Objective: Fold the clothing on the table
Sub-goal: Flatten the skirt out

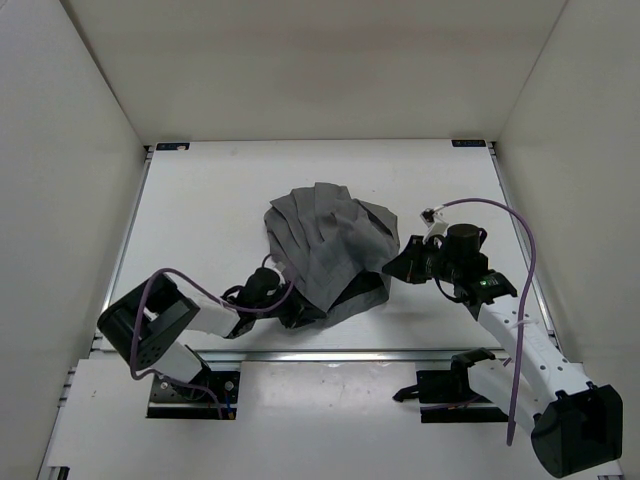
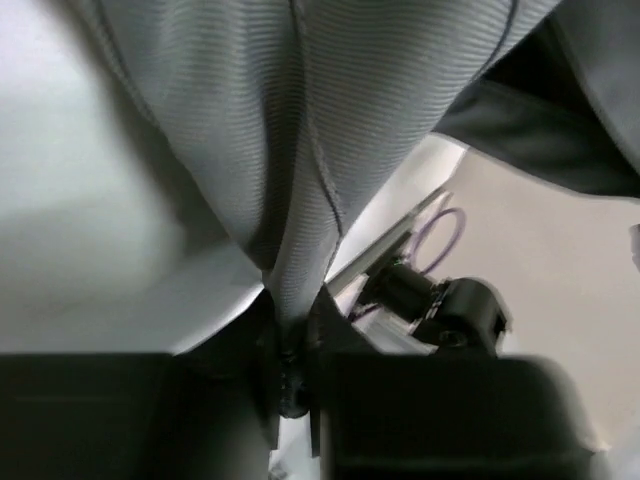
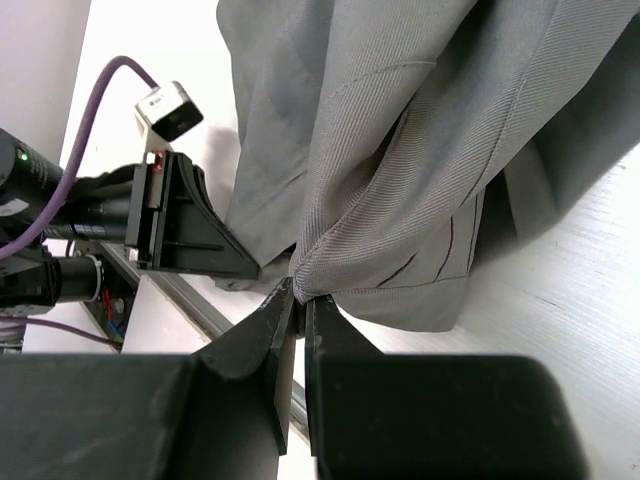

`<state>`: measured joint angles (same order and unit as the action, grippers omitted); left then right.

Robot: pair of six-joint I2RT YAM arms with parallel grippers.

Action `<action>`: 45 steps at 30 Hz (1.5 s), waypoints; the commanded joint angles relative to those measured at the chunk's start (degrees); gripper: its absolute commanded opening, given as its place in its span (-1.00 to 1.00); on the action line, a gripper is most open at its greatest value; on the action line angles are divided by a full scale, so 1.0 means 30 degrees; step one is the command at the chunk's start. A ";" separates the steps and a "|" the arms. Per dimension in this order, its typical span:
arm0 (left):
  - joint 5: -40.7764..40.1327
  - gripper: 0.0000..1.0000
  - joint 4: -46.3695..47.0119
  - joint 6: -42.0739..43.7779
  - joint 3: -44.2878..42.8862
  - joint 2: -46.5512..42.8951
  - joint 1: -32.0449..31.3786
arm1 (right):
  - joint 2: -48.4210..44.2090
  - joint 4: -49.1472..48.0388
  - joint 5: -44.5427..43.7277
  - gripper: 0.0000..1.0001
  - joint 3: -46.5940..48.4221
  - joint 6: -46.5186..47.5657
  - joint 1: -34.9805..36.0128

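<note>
Pleats of dark-gray clothing rose in a crumpled mound around the middle of the white table, somewhat toward its near edge, with the lower hem resting on the surface. The left gripper reached in low from the near left, its jaws drawn narrow around a single ridge of cloth that ran down between them. The right gripper sat at the mound's right side, its jaws almost touching and nipping only the very tip of a folded corner. The risk lay mostly in that right-hand hold. It looked thin, so any outward pull to spread the garment would likely have let the corner slide free and fall into the heap. The left hold seemed deeper, but it appeared to gather more than one layer. Lifting from there could have dragged hidden pleats along and left the fold crooked. Because the two grippers stood close together with loose cloth bunched between them, an uneven pull might have twisted the garment rather than flattened it. The near metal rail lay close to the hem, so cloth hauled toward the arms could have caught on it or slipped over the table's edge.
</note>
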<state>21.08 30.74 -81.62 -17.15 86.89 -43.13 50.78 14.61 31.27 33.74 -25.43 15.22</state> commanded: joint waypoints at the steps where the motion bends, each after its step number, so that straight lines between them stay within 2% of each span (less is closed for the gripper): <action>1: -0.0757 -0.84 0.0451 0.0078 0.0354 -0.1421 0.0662 | -0.0463 -0.0154 0.0855 -0.99 0.0267 0.0537 -0.0240; 2: -0.0699 -0.99 -0.0424 0.0717 0.0499 -0.2498 0.1015 | -0.0666 0.0078 0.1089 -1.00 0.0384 0.1088 -0.0589; 3: -0.0612 -1.00 -0.1013 0.0985 0.0472 -0.3031 0.1947 | -0.0726 0.0226 0.1672 -0.99 0.0530 0.1326 -0.0708; 5: 0.0058 -1.00 -0.4398 0.3318 -0.0168 -0.5834 0.4491 | -0.0961 0.0634 0.2467 -1.00 0.1202 0.2174 -0.1321; 6: 0.0411 -1.00 -0.5432 0.4752 -0.1188 -0.7154 0.5114 | -0.1106 0.0840 0.3078 -0.99 0.1583 0.2584 -0.1469; 7: 0.0501 -1.00 -0.7763 0.5492 -0.2010 -0.7805 0.6513 | -0.1195 0.1045 0.3461 -1.00 0.2109 0.2762 -0.1471; 9: 0.0590 -1.00 -1.1143 0.8299 -0.5195 -0.9853 0.8156 | -0.1283 0.1339 0.3757 -1.00 0.3370 0.3231 -0.1354; 12: 0.0561 -1.00 -1.5189 1.0443 -0.8861 -1.1089 1.0361 | -0.1575 0.1954 0.3816 -0.98 0.5479 0.3700 -0.1965; 14: 0.0823 -1.00 -1.5754 1.0772 -1.0213 -1.1588 1.1095 | -0.1926 0.2364 0.4253 -1.00 0.7291 0.3934 -0.2901; 16: 0.0738 -1.00 -1.5173 1.0191 -1.0748 -1.2523 1.0864 | -0.2365 0.2223 0.4957 -0.99 0.8466 0.3762 -0.3490; 21: 0.0706 -1.00 -1.4993 0.9601 -1.1098 -1.3727 1.1274 | -0.2456 0.3037 0.4284 -1.00 1.0547 0.2796 -0.3724; 25: 0.0153 -1.00 -1.5577 0.9629 -1.2474 -1.4403 1.0979 | -0.2398 0.1874 0.6123 -1.00 1.1226 0.0926 -0.3521; 27: 0.0121 -1.00 -1.5929 0.9805 -1.2769 -1.4113 1.1213 | -0.1844 0.0704 0.6887 -1.00 1.0614 -0.0099 -0.3637; 29: 0.1257 -1.00 -1.5318 0.9837 -1.2508 -1.2975 1.1679 | -0.0851 -0.1489 0.8056 -0.99 0.9647 -0.1592 -0.3784; 33: 0.3957 -1.00 -1.1166 0.8518 -1.2095 -0.9606 1.2472 | 0.3098 -0.3960 0.9179 -0.99 0.9696 -0.2599 -0.3700; 36: 0.5363 -1.00 -1.1211 0.9568 -1.6012 -0.5330 1.2766 | 0.6525 -0.1772 0.8186 -1.00 1.4348 -0.0668 -0.3434; 37: 0.5830 -1.00 -1.1649 1.0210 -1.8285 -0.3987 1.2912 | 0.7177 -0.0431 0.7891 -1.00 1.7057 0.0090 -0.3289; 39: 0.5777 -1.00 -1.3141 1.1584 -2.3437 -0.1934 1.2942 | 0.9370 0.1274 0.7597 -1.00 2.0851 0.0653 -0.3258; 41: 0.5718 -1.00 -1.6035 1.2582 -2.7394 -0.0613 1.3205 | 1.0285 0.1750 0.7711 -1.00 2.4366 0.0538 -0.3521; 42: 0.5775 -1.00 -1.6802 1.3024 -2.9188 -0.0083 1.3322 | 1.0695 0.1316 0.8032 -1.00 2.4757 0.0102 -0.3638; 43: 0.5834 -1.00 -1.6955 1.3087 -2.9786 0.0068 1.3527 | 1.0844 0.1021 0.8557 -1.00 2.4586 -0.0018 -0.3813; 45: 0.6038 -1.00 -1.5531 1.2622 -2.8455 -0.0541 1.4053 | 1.0874 -0.0526 0.9497 -1.00 2.2402 -0.0604 -0.4339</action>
<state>36.75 -16.12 -46.48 -101.06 91.13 -3.22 85.38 17.65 55.35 103.20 -26.02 4.01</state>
